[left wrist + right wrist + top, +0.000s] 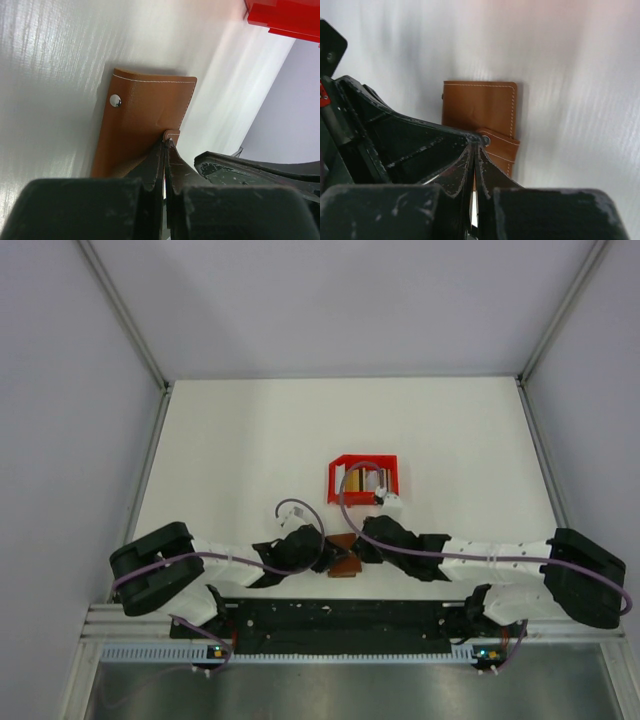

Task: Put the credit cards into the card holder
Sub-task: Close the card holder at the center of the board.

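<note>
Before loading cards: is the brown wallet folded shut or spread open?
Folded shut: the wallet shows only its brown outer face, no inner pockets.

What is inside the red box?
Seen from the top, the red box holds the credit cards: a tan-gold one and a pale one show. Any cards behind or beneath those are covered, and so is the box floor, so the count cannot be told.

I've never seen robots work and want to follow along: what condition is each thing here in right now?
wallet: folded shut, its snap stud bare.
cards: sitting in the red bin.
red bin: open on top, holding the cards.
left gripper: shut, tips at the wallet's tab.
right gripper: shut, tips at the same tab.
</note>
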`<state>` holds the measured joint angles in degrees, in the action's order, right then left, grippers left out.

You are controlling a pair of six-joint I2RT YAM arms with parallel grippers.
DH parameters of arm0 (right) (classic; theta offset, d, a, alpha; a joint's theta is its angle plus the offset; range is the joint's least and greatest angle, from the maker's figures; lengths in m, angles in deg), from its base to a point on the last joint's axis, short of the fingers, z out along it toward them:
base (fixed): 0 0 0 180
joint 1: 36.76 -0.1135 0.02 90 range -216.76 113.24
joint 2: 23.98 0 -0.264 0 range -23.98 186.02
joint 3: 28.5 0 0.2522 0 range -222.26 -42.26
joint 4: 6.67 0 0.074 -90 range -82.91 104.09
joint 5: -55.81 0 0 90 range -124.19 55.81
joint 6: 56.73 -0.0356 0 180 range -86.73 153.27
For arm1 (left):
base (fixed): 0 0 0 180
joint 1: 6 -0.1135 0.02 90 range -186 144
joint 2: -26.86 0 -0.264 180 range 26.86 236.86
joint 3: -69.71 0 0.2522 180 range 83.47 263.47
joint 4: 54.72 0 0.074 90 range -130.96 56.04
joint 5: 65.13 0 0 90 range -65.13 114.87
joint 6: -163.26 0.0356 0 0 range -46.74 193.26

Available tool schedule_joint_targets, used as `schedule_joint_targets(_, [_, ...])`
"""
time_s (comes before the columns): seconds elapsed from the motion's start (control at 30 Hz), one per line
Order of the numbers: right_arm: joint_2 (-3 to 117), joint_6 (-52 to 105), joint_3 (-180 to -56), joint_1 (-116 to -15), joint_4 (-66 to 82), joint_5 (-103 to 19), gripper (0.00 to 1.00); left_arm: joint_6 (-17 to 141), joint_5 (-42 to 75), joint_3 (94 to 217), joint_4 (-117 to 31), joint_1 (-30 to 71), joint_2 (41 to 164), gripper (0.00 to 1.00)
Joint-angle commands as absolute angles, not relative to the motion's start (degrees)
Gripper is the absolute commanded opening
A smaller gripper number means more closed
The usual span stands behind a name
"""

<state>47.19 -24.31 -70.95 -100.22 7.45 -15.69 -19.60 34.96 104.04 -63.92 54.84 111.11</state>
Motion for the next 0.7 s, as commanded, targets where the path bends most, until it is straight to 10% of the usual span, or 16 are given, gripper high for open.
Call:
schedule_joint_targets(0.0, [50.9, -22.8, -74.9, -99.9, 6.9, -16.5, 0.00, -14.3, 35.8, 99.2, -40.5, 55.3, 117.4, 0.00])
schedule_joint_targets(0.67, [54.3, -26.1, -73.5, -100.5, 9.6, -16.6, 0.00, -13.6, 36.2, 99.7, -40.4, 55.3, 117.2, 0.00])
